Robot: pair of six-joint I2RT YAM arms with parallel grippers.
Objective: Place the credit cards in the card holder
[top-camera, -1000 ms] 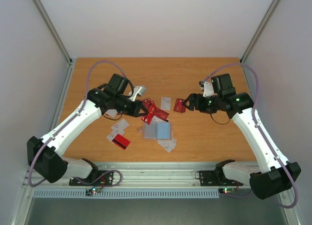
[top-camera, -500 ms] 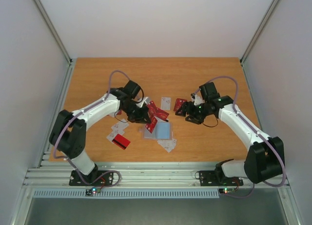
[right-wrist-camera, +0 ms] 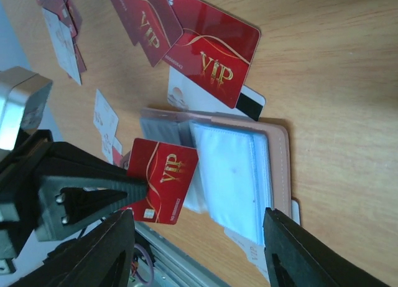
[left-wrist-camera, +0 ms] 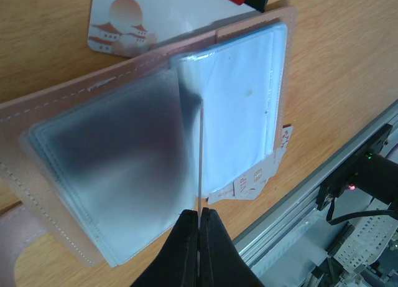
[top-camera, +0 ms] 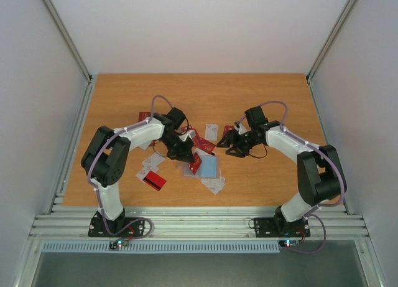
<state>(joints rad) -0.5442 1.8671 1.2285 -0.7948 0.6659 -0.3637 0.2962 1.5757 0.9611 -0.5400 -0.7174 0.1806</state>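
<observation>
Card holder (top-camera: 208, 167) lies open at near-centre of the table (top-camera: 261, 94), light blue-grey sleeves up, tan edge showing around them. It sits between the two grippers.

Left gripper (top-camera: 185, 151) is clamped on one red card (top-camera: 195, 163). In the left wrist view the fingers are pressed together on it and we see the card edge-on as a thin line over the middle of the sleeves. From the right wrist view its face reads "VIP" in gold script, with a small line of print below that is too small for us to read. It is over the left part of the holder; we can't tell if its edge touches a sleeve.

Right gripper (right-wrist-camera: 198, 215) is just right of the holder, its fingers spread wide with nothing between them.

Loose credit cards:
- red pile (top-camera: 202, 142) just far of the holder – top one (right-wrist-camera: 211, 47) reads "VIP" in gold, a black-stripe card tucked under it
- white card (top-camera: 212, 131) just beyond that pile
- white card with red sun and pagoda print (left-wrist-camera: 121, 22) at the holder's far edge
- white cards (top-camera: 214, 185) poking out from under the near edge, red print that looks like pagodas
- white cards (top-camera: 152, 160) and a red black-stripe card (top-camera: 153, 182) to the near left
</observation>
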